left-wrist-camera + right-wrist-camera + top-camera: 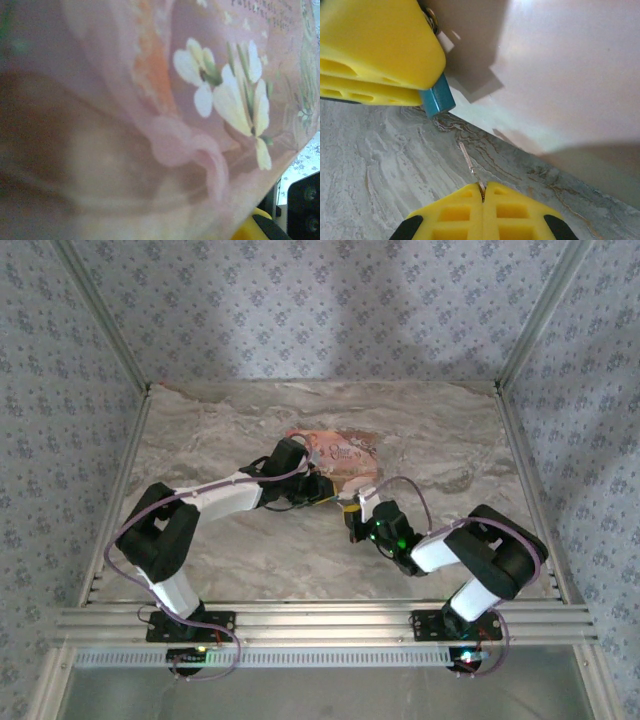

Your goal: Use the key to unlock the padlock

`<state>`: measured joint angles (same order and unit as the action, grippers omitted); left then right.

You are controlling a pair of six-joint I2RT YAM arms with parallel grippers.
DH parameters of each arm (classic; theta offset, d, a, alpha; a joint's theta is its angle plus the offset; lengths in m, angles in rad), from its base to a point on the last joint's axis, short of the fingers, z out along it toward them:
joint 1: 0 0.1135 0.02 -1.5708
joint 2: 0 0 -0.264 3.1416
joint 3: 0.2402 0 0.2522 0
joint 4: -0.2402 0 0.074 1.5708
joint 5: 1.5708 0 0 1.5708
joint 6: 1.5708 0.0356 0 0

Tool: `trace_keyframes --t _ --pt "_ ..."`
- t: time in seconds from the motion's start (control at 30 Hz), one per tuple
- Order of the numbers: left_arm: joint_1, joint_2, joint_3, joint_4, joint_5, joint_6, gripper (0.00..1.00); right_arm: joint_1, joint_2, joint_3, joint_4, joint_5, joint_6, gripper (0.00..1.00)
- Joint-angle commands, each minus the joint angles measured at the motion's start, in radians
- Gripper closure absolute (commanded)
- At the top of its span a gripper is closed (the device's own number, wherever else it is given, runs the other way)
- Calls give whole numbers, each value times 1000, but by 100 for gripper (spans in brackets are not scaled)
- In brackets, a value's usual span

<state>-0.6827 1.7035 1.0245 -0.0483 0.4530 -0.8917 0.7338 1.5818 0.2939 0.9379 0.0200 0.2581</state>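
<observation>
Right pincer (pixel 482 189) pinched shut on the key (pixel 470 162), thin silvery blade poking out ahead of the fingertips, low over the table (pixel 375 170). Just ahead and to the left of it, left pincer (pixel 432 87) clamped on the padlock (pixel 438 99), blue body jutting from between the yellow fingers, apart from the key's tip. From above: left arm (pixel 215 502) folded at the elbow and stretched inward, right arm (pixel 440 550) bent likewise, wrists meeting near mid-table. Just beyond both pincers, pink box (pixel 345 455) lying flat on the table, white flowers printed on its face; contents hidden. Beside the left pincer's upper finger, what looks like a small metal ring (pixel 431 19).
</observation>
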Motion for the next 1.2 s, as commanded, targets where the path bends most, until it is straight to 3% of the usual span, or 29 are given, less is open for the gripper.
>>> trace_keyframes --t 0.0,1.17 --pt "-2 -50 9 51 16 -8 82 8 -23 -13 38 13 10 100" --pt "-1 -45 16 37 22 -1 82 10 -66 39 30 17 1 100"
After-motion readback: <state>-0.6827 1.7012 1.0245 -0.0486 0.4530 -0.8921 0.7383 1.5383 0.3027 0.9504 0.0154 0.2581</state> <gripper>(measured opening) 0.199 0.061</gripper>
